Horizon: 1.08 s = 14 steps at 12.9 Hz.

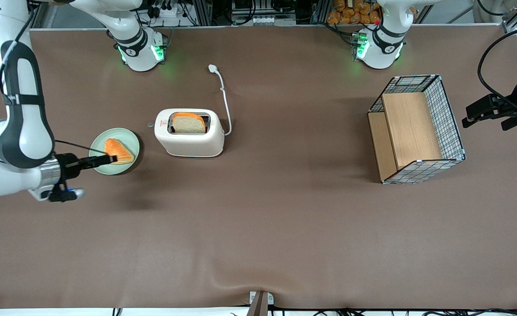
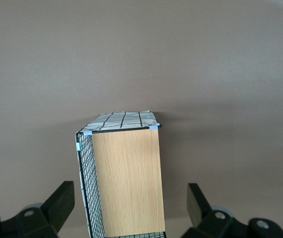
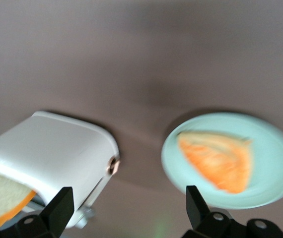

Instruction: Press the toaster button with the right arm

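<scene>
Tool (image 1: 109, 159): hanging open and holding nothing, over the green plate (image 1: 129, 136) with its bread wedge (image 1: 118, 151).
Toaster (image 1: 189, 133): sitting on the desk (image 1: 258, 219) near the tool, toward the parked arm, a bread slice (image 1: 189, 123) standing in its slot.
Toaster button (image 3: 85, 216): sticking out of the end face turned toward the tool, apart from its fingers (image 3: 57, 208).

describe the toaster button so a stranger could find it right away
Find the cream-white toaster with a bread slice in its slot. The toaster button is the tiny grey tab on its short end facing the green plate, where the open gripper hovers.
</scene>
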Available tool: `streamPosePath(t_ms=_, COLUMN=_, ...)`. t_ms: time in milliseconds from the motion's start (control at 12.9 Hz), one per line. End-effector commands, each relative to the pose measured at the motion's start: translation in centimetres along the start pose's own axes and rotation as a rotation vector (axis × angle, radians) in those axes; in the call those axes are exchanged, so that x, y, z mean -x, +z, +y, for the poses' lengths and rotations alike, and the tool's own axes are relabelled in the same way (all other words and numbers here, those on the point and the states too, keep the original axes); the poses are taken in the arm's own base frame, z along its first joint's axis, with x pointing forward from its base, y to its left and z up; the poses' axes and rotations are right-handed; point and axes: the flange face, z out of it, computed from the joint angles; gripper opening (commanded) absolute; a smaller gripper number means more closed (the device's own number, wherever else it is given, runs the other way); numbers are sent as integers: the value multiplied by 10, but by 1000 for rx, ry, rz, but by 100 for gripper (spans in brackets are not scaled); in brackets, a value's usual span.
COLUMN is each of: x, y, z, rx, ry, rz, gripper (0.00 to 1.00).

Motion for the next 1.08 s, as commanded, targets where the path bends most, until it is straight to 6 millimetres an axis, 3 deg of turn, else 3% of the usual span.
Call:
streamPosePath(t_ms=0, x=25, y=-54, z=-23, rx=140, ry=-56, rz=90, gripper=100)
streamPosePath(t_ms=387, x=86, y=-132, z=-49, rx=242, ry=-71, rz=222, gripper=100)
streamPosePath(t_ms=619, x=129, y=-161, z=-58, rx=261, ry=-27, rz=272, gripper=100)
streamPosePath(t_ms=1006, x=185, y=-189, z=-77, rx=262, ry=104, rz=278, gripper=100)
